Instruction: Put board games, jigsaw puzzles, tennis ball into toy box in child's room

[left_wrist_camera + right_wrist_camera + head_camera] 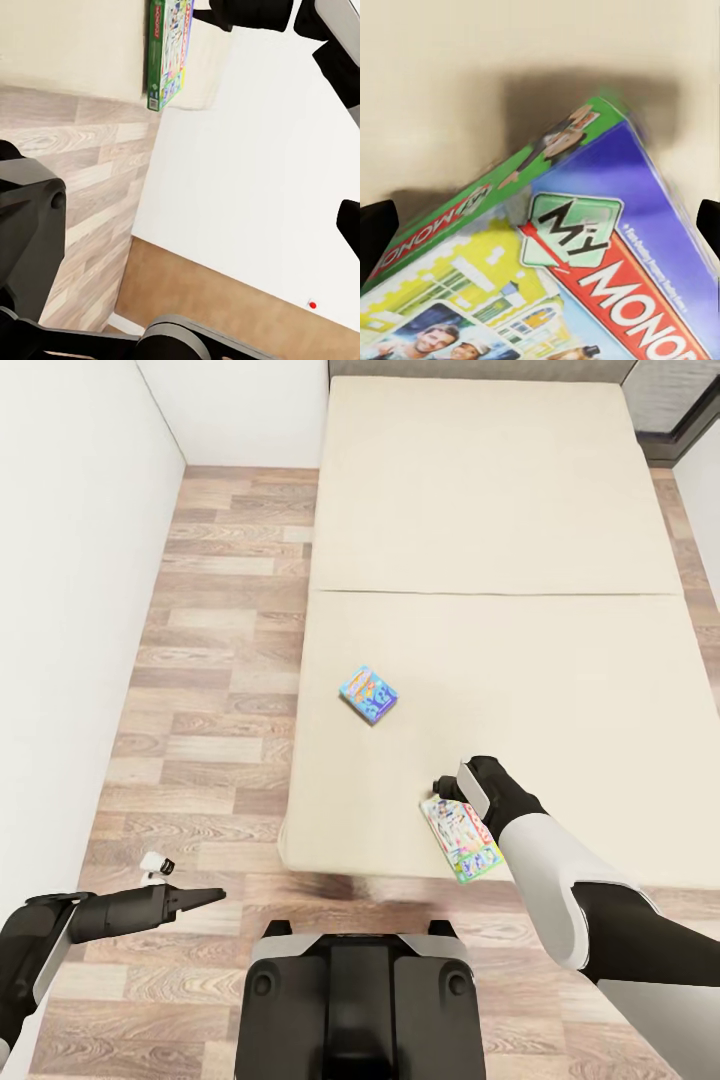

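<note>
Two board games lie on the beige bed (520,660). The small blue square one (368,694) sits near the bed's left side. The longer white-green one (461,839) lies at the bed's front edge, slightly overhanging it, and also shows in the left wrist view (168,52). My right gripper (447,785) hovers at that box's far end, open; in the right wrist view the printed lid (585,262) spans the space between the two fingertips (376,229). My left gripper (205,898) hangs low over the floor left of the bed, open and holding nothing.
A white wall (60,610) runs along the left, leaving a strip of wood-plank floor (220,660) between it and the bed. My dark base (360,1000) stands at the bed's front edge. A dark window frame (690,430) shows at the far right.
</note>
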You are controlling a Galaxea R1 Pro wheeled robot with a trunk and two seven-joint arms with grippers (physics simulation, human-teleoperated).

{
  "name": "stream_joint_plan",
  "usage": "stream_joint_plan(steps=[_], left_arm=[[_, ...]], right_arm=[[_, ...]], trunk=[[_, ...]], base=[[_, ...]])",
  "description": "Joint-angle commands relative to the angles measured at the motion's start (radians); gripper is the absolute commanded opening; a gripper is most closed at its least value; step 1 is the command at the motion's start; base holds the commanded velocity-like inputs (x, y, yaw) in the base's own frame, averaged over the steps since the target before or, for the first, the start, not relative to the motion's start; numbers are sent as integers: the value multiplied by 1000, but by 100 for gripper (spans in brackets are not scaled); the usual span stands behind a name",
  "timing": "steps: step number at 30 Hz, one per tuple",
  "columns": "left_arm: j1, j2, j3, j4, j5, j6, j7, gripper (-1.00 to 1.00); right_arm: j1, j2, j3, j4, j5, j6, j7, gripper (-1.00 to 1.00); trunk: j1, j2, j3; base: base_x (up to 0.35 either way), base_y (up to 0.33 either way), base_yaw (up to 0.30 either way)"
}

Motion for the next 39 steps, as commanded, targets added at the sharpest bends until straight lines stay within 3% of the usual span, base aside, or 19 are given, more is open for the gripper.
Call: stream_joint_plan(steps=[1,39], left_arm=[[0,0,0,0,0,11,-4,100],[0,-1,0,0,0,10,-4,100]], right_arm=[[0,1,-4,-1,-11,2,-8,100],[0,1,-4,-1,-11,0,-8,100]], trunk=[[0,-2,-1],[0,-2,-1]], base=[[-84,0,0],[-44,0,0]])
